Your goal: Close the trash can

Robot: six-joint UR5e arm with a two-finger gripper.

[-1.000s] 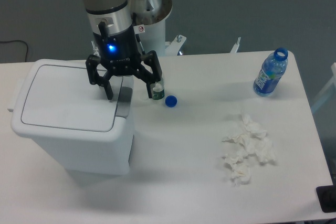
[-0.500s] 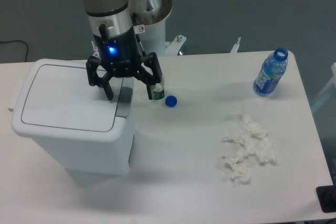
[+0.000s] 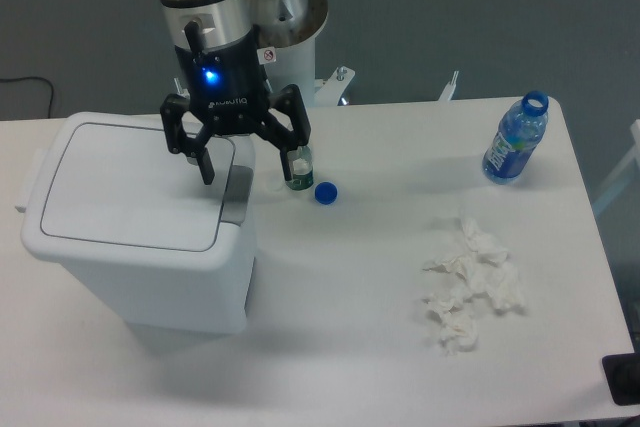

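Above the trash can's right edge, the jaws (image 3: 246, 159) have lifted a little over the last second: the black fingers that a moment ago reached down beside the grey latch strip (image 3: 236, 194) now hang slightly higher, spread wide and holding nothing. The trash can (image 3: 135, 222) itself has not moved; it sits below and to the left of the jaws on the counter (image 3: 380, 277), and its flat white lid (image 3: 128, 187) lies down flush in the rim, with no gap visible along the edges from this angle. That pairing, lid seated and jaws rising away empty, suggests the closing is essentially finished and the arm is backing off, though whether the latch has actually caught cannot be told from here. Just behind the right finger stands a small green-labelled bottle (image 3: 298, 163), and a blue bottle cap (image 3: 325, 192) lies on the counter just right of the jaws; both are close enough that a careless sideways move could knock them. Well off to the right are crumpled tissues (image 3: 468, 282) and a capped blue water bottle (image 3: 514, 140).
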